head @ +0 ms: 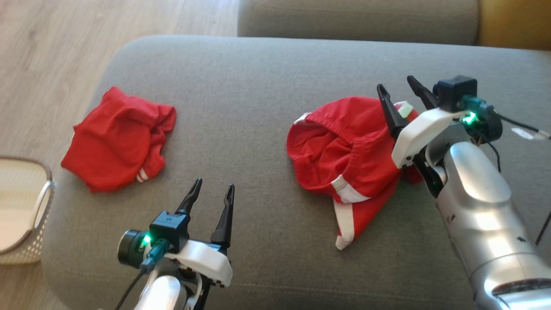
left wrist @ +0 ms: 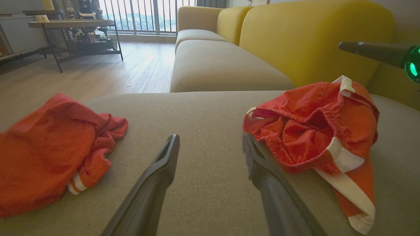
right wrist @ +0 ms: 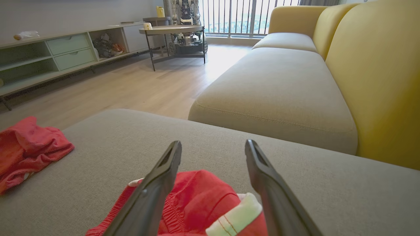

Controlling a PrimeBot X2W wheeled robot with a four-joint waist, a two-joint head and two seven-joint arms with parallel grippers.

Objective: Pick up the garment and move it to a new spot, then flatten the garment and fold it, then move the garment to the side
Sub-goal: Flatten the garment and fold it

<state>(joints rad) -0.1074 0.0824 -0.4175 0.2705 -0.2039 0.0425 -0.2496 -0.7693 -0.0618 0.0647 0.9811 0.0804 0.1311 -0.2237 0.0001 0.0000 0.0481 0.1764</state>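
Observation:
A crumpled red garment point(head: 340, 146) with white stripes lies on the right half of the grey sofa cushion point(head: 258, 86); it also shows in the left wrist view point(left wrist: 305, 131) and the right wrist view point(right wrist: 200, 193). My right gripper point(head: 396, 84) stands open just above the garment's far edge, and the cloth lies loose below its fingers point(right wrist: 213, 143). My left gripper point(head: 215, 184) is open near the cushion's front, over bare fabric point(left wrist: 210, 137). A second red garment point(head: 116, 137) lies bunched at the cushion's left end.
A white perforated basket point(head: 21, 206) stands on the wooden floor point(head: 51, 51) left of the cushion. Another grey seat cushion point(head: 357, 17) and a yellow backrest point(head: 512, 21) lie beyond. A side table point(right wrist: 170, 31) and low shelves point(right wrist: 65, 52) stand across the room.

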